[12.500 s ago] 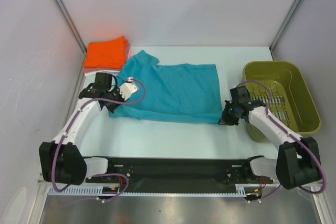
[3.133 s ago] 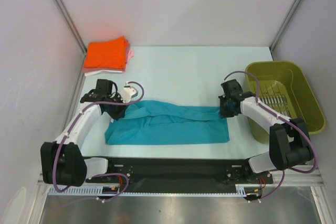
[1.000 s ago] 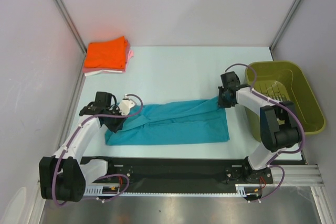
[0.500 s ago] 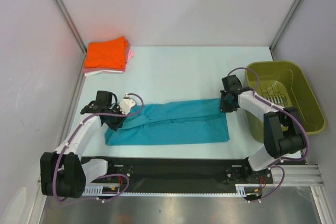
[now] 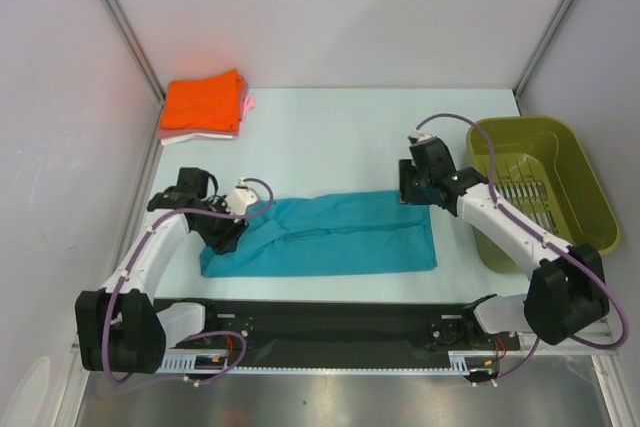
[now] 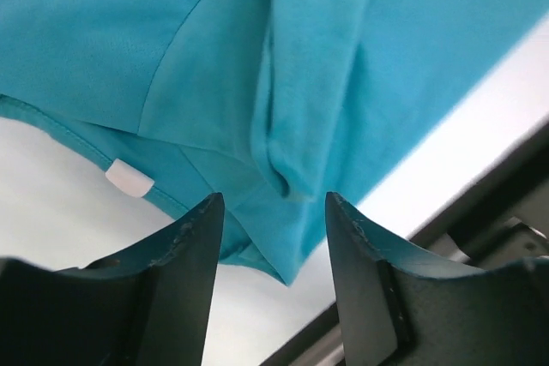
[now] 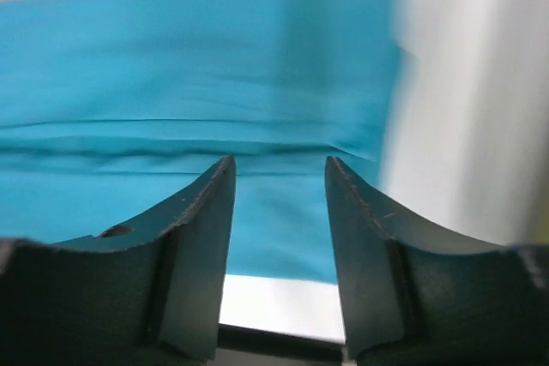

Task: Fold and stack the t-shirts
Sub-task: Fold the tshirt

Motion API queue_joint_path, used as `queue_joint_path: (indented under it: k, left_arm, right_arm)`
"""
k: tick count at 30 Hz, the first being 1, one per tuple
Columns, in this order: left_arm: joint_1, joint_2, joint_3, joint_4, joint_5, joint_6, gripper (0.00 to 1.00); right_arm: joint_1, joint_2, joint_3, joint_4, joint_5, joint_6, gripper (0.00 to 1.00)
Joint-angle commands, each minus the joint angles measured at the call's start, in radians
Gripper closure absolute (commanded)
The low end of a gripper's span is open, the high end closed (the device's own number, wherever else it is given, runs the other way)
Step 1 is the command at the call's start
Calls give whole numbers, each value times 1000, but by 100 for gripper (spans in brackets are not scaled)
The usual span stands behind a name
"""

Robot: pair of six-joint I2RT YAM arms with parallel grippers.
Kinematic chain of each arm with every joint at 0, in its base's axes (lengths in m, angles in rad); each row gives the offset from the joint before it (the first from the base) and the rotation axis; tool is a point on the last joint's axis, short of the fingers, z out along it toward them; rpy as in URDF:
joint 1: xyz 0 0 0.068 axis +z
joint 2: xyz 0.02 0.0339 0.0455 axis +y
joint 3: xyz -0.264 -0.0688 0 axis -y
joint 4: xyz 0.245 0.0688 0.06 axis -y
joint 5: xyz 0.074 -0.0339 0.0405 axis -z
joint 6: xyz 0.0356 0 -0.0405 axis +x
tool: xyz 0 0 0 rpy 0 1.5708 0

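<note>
Left claw (image 6: 273, 203): jaws parted, gripping nothing, hanging over the shirt's left end.
Right claw (image 7: 276, 165): jaws parted, empty, above the shirt's far right corner.
Teal t-shirt (image 5: 330, 237): folded into a long flat band, lying beneath and between both claws.
Folded stack (image 5: 203, 102): orange on top, well beyond the left claw.
Basket (image 5: 520, 123): olive, near the right claw's right side.

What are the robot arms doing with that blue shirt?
They are folding it. The teal t-shirt lies on the table folded into a long strip. The left gripper hangs open over one end and the right gripper hangs open over the other, so neither is holding anything. A folded orange shirt tops a pile in the far left corner, and a green basket sits on the right.
</note>
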Motion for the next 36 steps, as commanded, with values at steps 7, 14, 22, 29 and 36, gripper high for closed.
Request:
queue_joint_path:
  k: [7, 14, 22, 29, 36]
  left_arm:
    - [163, 58, 162, 108, 74, -268, 45]
    - [180, 161, 131, 242, -21, -401, 44]
    - [199, 241, 129, 289, -67, -454, 43]
    - [199, 214, 114, 296, -56, -450, 43]
    - [199, 188, 117, 274, -46, -422, 43]
  right_arm:
    - [339, 210, 184, 539, -413, -5, 52]
    - [522, 705, 669, 367, -473, -72, 48]
    - [565, 844, 762, 314, -453, -40, 56]
    - [574, 806, 731, 320, -431, -49, 73]
    - [594, 726, 613, 274, -460, -72, 96]
